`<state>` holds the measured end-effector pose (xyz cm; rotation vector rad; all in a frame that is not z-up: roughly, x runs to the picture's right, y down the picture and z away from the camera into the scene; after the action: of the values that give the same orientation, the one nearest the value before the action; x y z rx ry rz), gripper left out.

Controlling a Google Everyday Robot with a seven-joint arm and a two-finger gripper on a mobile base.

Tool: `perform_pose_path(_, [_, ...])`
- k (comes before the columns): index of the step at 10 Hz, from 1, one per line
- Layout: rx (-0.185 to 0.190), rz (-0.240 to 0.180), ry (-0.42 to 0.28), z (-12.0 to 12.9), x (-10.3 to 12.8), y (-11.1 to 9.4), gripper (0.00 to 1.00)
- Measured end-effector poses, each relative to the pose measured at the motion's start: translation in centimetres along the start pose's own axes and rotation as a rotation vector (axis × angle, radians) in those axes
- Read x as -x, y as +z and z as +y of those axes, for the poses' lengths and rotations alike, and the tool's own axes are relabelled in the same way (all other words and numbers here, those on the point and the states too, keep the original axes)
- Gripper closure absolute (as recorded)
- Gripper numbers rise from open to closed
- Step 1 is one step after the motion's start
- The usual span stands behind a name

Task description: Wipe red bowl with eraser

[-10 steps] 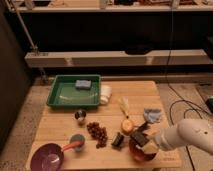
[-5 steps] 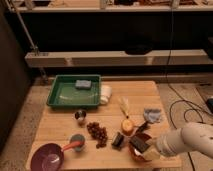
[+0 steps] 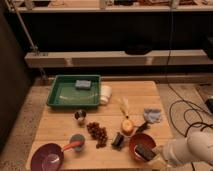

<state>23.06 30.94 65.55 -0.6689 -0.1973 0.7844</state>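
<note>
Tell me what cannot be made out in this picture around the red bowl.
Camera view:
1. End effector, at the right rim of the round orange-red plastic bowl: blurs into the white arm; whether it grips the flat dark rectangular eraser is unclear.
2. Bowl's inner bottom: partly covered by the eraser.
3. White arm: cut off by right and bottom edges.
4. Small black squarish object left of the bowl: too blurred to identify.

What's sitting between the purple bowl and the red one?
The camera view shows a small cup, dark grapes and a black squarish object there. The claw holds the eraser inside the red bowl.
</note>
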Motion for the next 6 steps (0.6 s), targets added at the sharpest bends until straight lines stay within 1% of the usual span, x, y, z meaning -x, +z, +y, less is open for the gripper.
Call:
perform_pose_path(2, [-0.030,0.016,0.026,-1.5,-0.9,0.2,1.00])
perform_pose_path(3, [-0.042,0.015,0.033,-2.2,-0.7,0.2,1.00])
perform_pose_path(6, [-0.060,-0.007,0.026,-3.2,1.1,0.1,1.00])
